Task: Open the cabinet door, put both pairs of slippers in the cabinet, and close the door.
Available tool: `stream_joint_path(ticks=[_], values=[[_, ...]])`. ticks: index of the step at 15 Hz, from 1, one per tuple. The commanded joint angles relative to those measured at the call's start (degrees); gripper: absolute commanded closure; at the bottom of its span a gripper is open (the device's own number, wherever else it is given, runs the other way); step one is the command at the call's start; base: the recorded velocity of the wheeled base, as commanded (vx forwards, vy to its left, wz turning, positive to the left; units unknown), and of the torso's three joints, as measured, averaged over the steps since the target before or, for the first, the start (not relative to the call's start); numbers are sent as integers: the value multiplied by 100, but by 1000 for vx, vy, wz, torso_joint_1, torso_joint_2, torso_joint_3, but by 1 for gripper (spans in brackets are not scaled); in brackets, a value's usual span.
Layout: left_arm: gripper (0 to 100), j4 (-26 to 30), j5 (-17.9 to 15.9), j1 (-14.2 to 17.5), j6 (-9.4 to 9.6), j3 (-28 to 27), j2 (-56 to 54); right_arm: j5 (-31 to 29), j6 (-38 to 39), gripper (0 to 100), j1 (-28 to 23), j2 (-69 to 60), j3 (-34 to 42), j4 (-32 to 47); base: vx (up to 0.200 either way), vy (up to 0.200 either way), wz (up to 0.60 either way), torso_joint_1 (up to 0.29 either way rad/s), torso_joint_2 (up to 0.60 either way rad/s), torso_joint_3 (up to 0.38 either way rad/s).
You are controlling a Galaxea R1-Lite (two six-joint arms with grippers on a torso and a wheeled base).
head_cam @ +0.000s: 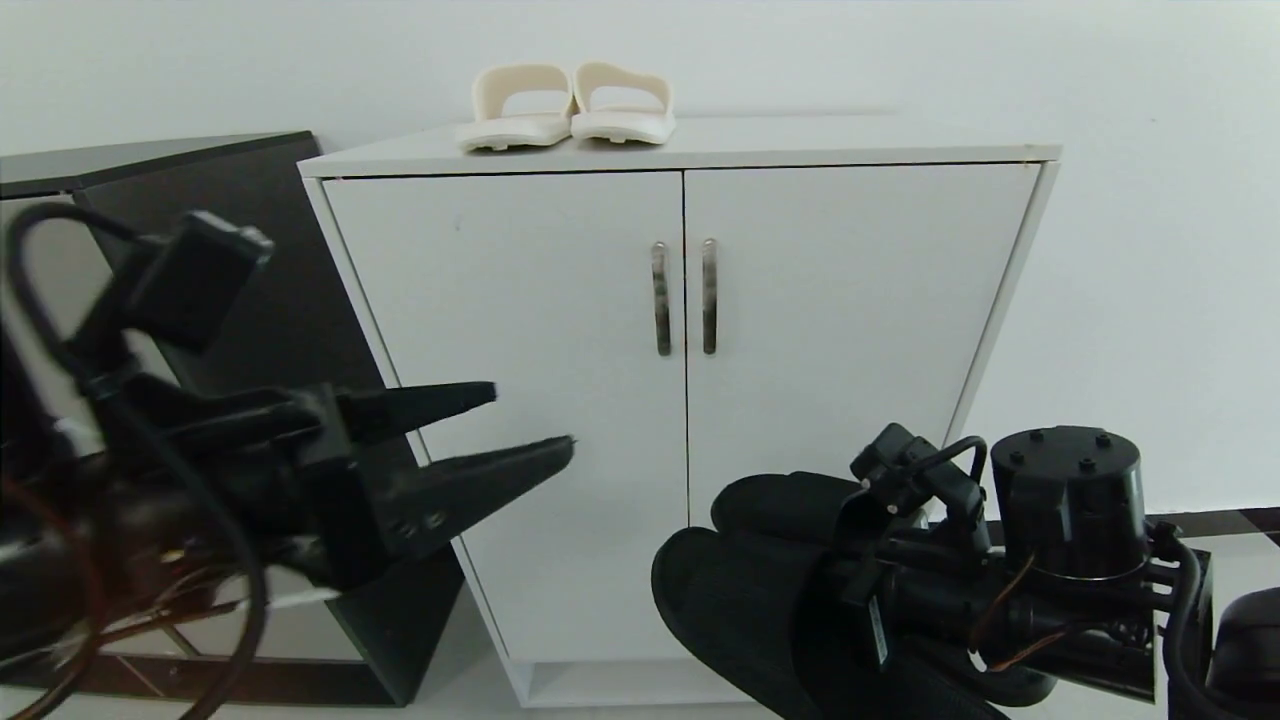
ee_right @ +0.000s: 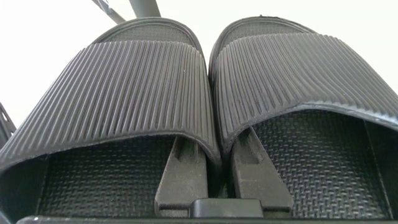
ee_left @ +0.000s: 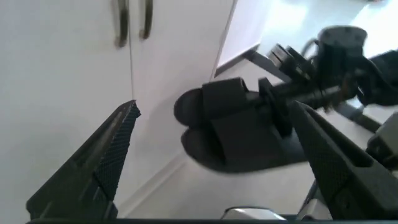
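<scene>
**Tools by the closed cabinet: the right tool (ee_right: pixel 219 177) has the black slippers (head_cam: pixel 740 590), the left tool (head_cam: pixel 533 415) has nothing**

The white cabinet (head_cam: pixel 850 300) is the biggest thing. It stands on the floor (head_cam: pixel 1230 560) against the wall (head_cam: pixel 1150 200). Both of its doors are shut.

On the left, just beside the cabinet, stands a dark cupboard (head_cam: pixel 280 230).

The left tool is up in front of the left door, near its lower part. Its two fingers are spread wide apart, with only air between them.

The black slippers are low down on the right, near the bottom of the right door. They are side by side and up off the floor. The right tool grips them. One of its fingers (ee_right: pixel 180 180) is inside each slipper, and the two inner sides are squeezed together between the fingers.

The cream slippers (head_cam: pixel 565 105) sit side by side on top of the cabinet, over the left door.

Two thin metal handles (head_cam: pixel 661 298) stand upright in the middle of the cabinet, one on each door, close together.
</scene>
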Motion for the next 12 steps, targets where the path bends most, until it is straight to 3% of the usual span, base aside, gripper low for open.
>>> stream_joint_path(ticks=[1,4,5,7,11,12], values=[[0,-262,29,-473,-70,-967,1276,-7,-10,100,0,-14,38,-18,0,0,0,0,0,0],[0,-262,21,-605,-141,-1617,1812,-7,-10,100,0,-102,56,-88,0,0,0,0,0,0],[0,-262,-23,-754,-316,-1916,2023,-7,-19,100,0,-111,56,-88,0,0,0,0,0,0],[0,-262,-155,-833,-475,-2241,2313,-7,-19,100,0,-119,56,-88,0,0,0,0,0,0],[0,-271,-1350,-613,-1415,-2672,2577,2,-27,100,97,-75,73,-80,0,0,0,0,0,0],[0,-271,-1368,-534,-1468,-2804,2718,2,-19,100,97,-67,82,-80,0,0,0,0,0,0]])
